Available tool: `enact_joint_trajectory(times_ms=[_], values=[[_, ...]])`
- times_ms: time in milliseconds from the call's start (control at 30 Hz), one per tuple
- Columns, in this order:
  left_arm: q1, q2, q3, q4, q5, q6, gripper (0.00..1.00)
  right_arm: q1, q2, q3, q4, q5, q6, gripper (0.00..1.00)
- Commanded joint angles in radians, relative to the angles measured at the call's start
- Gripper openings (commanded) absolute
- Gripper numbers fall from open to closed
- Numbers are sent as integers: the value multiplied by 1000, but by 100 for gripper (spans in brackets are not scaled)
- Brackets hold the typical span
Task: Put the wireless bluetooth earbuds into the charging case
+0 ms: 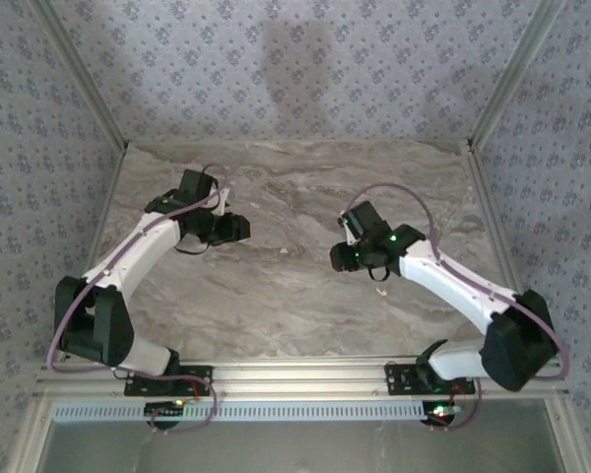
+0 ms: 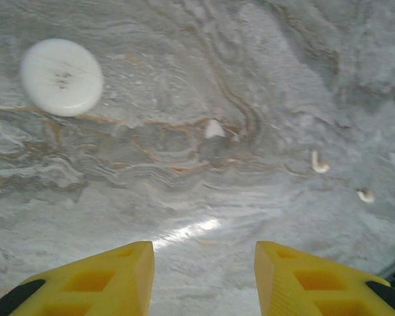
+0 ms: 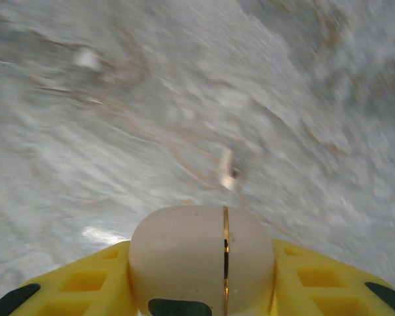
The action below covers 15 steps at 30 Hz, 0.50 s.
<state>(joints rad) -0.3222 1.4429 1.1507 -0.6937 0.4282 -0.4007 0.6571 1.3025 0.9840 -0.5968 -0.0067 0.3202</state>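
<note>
Your right fingers (image 3: pixel 99 276) are clamped on the charging case (image 3: pixel 201 257). Its rounded cream-tan shell sits squeezed between the two yellow tips, with a thin gold seam running upright down the face that meets the wrist camera. Whether the case touches the counter (image 1: pixel 276 315) you cannot tell from here, and the marble beyond it is blurred. Just ahead of the case, one of the earbuds (image 3: pixel 229 172) lies loose on the stone, a small whitish piece with a dark spot.

Your left fingers (image 2: pixel 128 270) stand apart with a clear gap and nothing between them; bare counter shows through the gap. In that wrist view three more whitish pieces lie on the marble: one near the middle (image 2: pixel 214 129), and two further right (image 2: pixel 319 163) (image 2: pixel 365 195), close to each other. A flat round white disc (image 2: pixel 61 77) rests at the upper left, well apart from them.

From above, both arms reach in toward the middle of the counter, the left one from the left and the right one from the right, with their tips apart from each other. A cream speck (image 1: pixel 380 290) lies just beside the right arm's wrist, on the near side.
</note>
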Motion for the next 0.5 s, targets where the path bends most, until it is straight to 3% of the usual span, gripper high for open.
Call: enact_joint_trajectory(times_ms=[0,233,467], values=[[-10,-47,68,-101,119,20,44,71,-60,1,117,3,-169,39],[-72,-77,141,-134,275,43,43,182,-108,48,207,9,-328,37],[-157,-72,191,-154,340,62,43,290,-92,98,225,28,-466,37]])
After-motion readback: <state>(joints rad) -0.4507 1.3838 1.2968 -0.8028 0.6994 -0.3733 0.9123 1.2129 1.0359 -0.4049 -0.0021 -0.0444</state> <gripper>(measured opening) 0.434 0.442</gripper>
